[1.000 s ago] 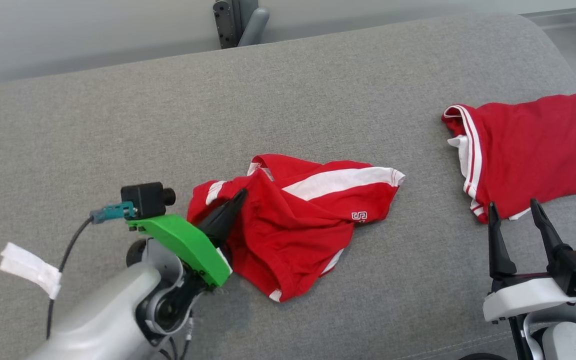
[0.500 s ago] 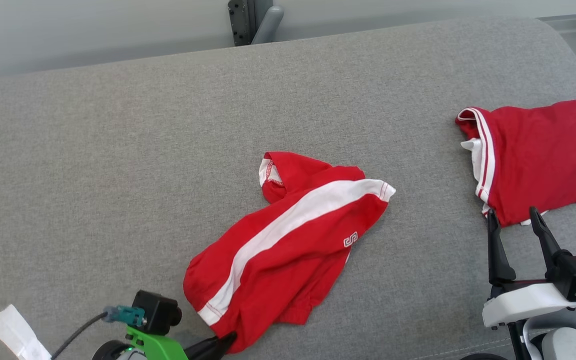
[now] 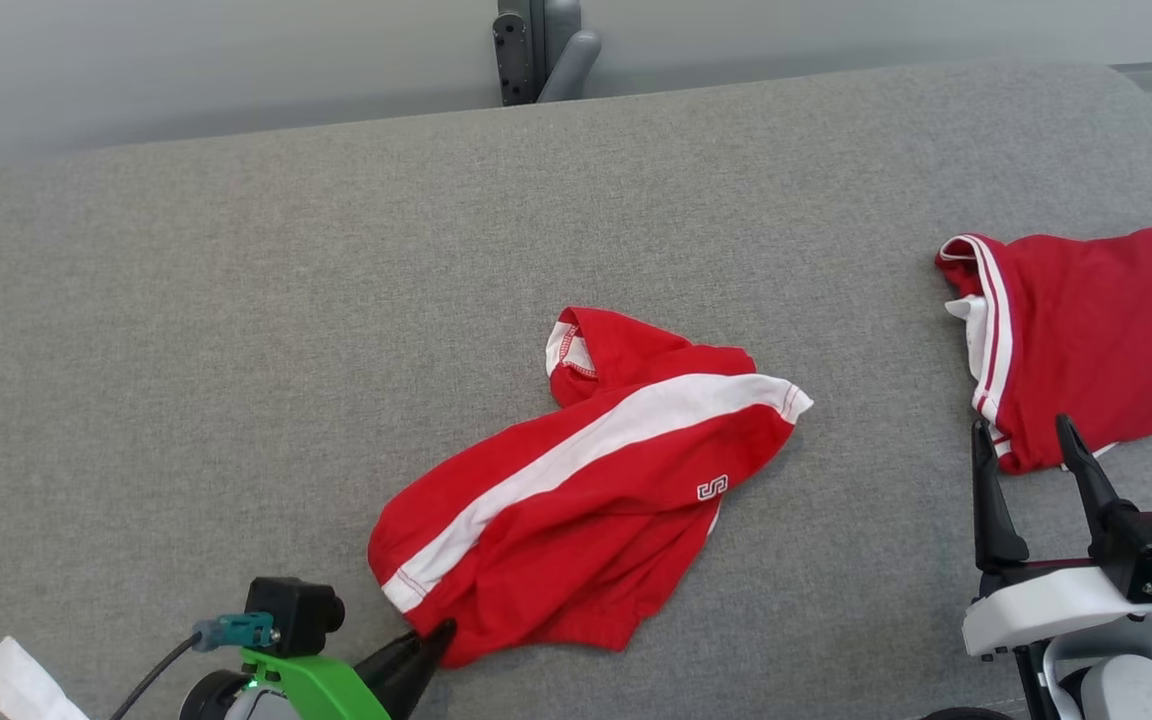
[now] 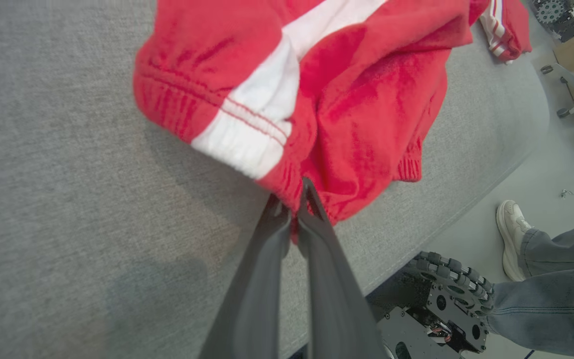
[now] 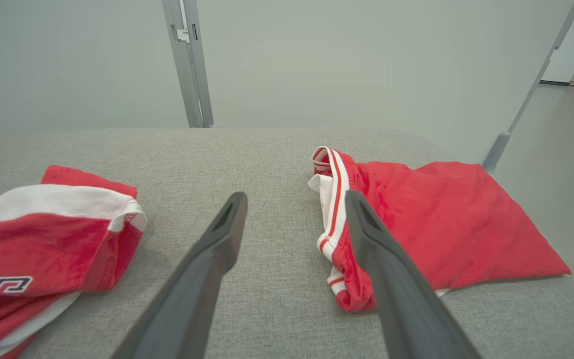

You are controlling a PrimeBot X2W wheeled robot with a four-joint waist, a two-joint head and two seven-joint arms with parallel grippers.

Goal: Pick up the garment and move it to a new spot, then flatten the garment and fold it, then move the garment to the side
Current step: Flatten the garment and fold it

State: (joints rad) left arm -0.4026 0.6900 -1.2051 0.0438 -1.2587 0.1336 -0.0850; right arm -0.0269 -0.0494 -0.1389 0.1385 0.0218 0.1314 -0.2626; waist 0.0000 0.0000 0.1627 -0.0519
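Note:
The garment (image 3: 586,500) is a pair of red shorts with a white side stripe, lying crumpled and stretched diagonally on the grey cushion (image 3: 236,300). My left gripper (image 3: 436,640) sits at the bottom of the head view, shut on the garment's near waistband edge. The left wrist view shows the same pinch, my left gripper (image 4: 294,199) nipping red fabric of the garment (image 4: 347,89). My right gripper (image 3: 1026,440) stands open at the lower right with nothing between its fingers; in the right wrist view my right gripper (image 5: 294,199) points over bare cushion.
A second red garment (image 3: 1096,340) lies folded at the right, also seen as the folded red garment (image 5: 431,224). A person's leg and shoe (image 4: 513,234) stand beside the robot's base (image 4: 441,299). A metal post (image 3: 536,50) rises behind the cushion.
My left gripper dragged the garment toward the near edge, pulling it out longer with the white stripe now on top. The head camera shifted slightly. The right gripper stayed open.

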